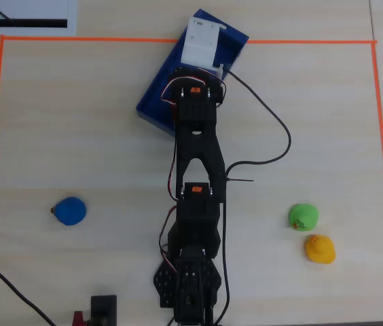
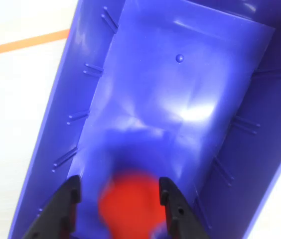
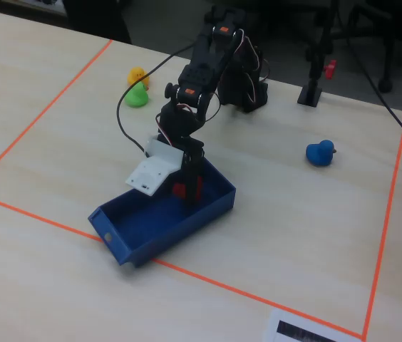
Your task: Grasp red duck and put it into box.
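One red duck [image 2: 130, 201] between parted gripper [image 2: 118, 191] fingers (grip unclear), over one box [image 3: 208, 210]; three other ducks

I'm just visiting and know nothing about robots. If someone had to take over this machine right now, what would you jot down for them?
Gripper: open above the long deep-blue open-top box, fingers on either side of the small red toy duck, which looks blurred.
In the fixed view the red duck is inside the blue box; whether it has landed is unclear.
Done: duck carried to the box.
Left: confirm it lies on the floor, then pull the arm back.
The green, orange-yellow and blue ducks sit on the table.
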